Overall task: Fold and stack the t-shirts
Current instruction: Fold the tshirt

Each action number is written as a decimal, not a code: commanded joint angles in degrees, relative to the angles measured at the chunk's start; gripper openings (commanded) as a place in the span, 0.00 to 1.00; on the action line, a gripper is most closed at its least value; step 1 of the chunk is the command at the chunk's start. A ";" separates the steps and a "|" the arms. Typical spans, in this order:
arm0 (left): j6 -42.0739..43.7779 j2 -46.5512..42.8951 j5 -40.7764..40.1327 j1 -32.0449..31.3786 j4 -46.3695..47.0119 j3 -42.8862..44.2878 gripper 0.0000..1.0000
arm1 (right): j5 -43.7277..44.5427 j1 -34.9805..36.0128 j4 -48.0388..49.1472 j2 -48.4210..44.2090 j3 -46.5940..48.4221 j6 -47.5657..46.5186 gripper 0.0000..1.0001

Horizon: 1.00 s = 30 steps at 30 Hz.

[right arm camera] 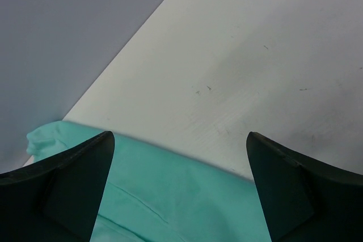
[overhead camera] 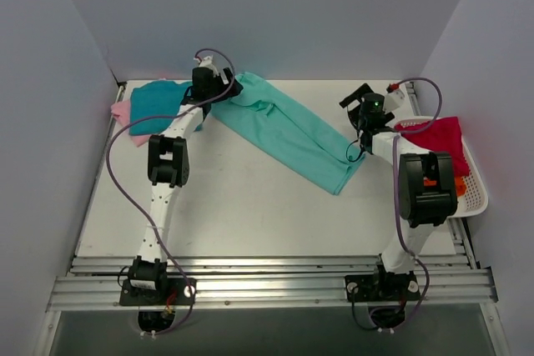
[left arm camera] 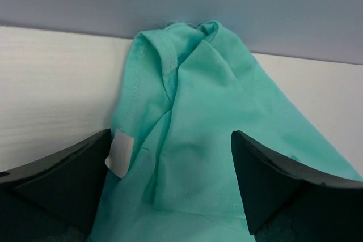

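Observation:
A mint t-shirt point(overhead camera: 292, 131) lies stretched in a long diagonal band from the back wall to mid-table. My left gripper point(overhead camera: 227, 87) is open at its back end; in the left wrist view the open jaws point(left arm camera: 170, 179) straddle the bunched mint cloth point(left arm camera: 198, 111) and a white label point(left arm camera: 119, 154). My right gripper point(overhead camera: 357, 96) is open and empty near the band's right end; its wrist view point(right arm camera: 178, 185) shows the mint cloth's edge point(right arm camera: 170, 196) below. A darker teal tee point(overhead camera: 158, 102) lies on a pink one point(overhead camera: 123, 112) at back left. A crimson tee point(overhead camera: 438, 135) and an orange scrap point(overhead camera: 430, 181) lie in the basket.
A white slotted basket point(overhead camera: 474, 193) sits at the right table edge, partly behind my right arm. Grey walls close in the back and both sides. The white table point(overhead camera: 250, 214) shows bare in front of the mint tee. Aluminium rails run along the near edge.

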 commanded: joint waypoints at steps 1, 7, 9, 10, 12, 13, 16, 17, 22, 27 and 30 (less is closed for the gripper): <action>-3.40 -8.60 12.83 1.29 22.01 -11.30 0.94 | -2.39 0.54 6.31 0.47 -1.76 -0.25 0.97; -11.32 -32.11 12.43 3.31 43.90 -38.24 0.94 | -2.39 0.80 6.41 -2.06 -3.69 -1.40 0.97; -10.71 -38.29 10.49 3.31 47.51 -44.62 0.94 | -1.26 0.89 6.14 -3.39 -4.48 -1.66 0.97; -10.44 -41.02 9.52 3.40 47.00 -47.26 0.94 | -0.81 0.89 5.97 -4.09 -5.36 -1.75 0.97; -10.00 -48.23 8.37 2.96 43.24 -52.98 0.94 | 0.24 0.98 5.09 -6.11 -5.98 -2.19 0.97; -10.00 -50.17 8.19 2.61 42.52 -55.17 0.94 | 0.59 0.89 4.65 -7.42 -6.41 -2.28 0.97; -10.09 -57.29 5.48 -0.36 42.69 -66.59 0.94 | 3.04 0.71 1.75 -9.62 -7.38 -2.80 0.97; -10.70 -60.18 4.07 -1.34 42.95 -69.58 0.94 | 3.67 0.71 0.70 -11.20 -7.82 -2.89 0.97; -16.93 -64.34 -7.06 -10.63 46.47 -87.78 0.94 | 7.09 0.62 -2.29 -18.31 -10.81 -2.72 0.98; -25.72 -61.62 -15.70 -20.14 44.54 -91.32 0.96 | 7.19 0.62 -1.07 -23.69 -15.47 -1.23 0.98; -30.64 -59.33 -20.45 -24.89 43.92 -91.06 0.96 | 6.31 0.80 -1.50 -25.19 -15.65 -1.05 0.97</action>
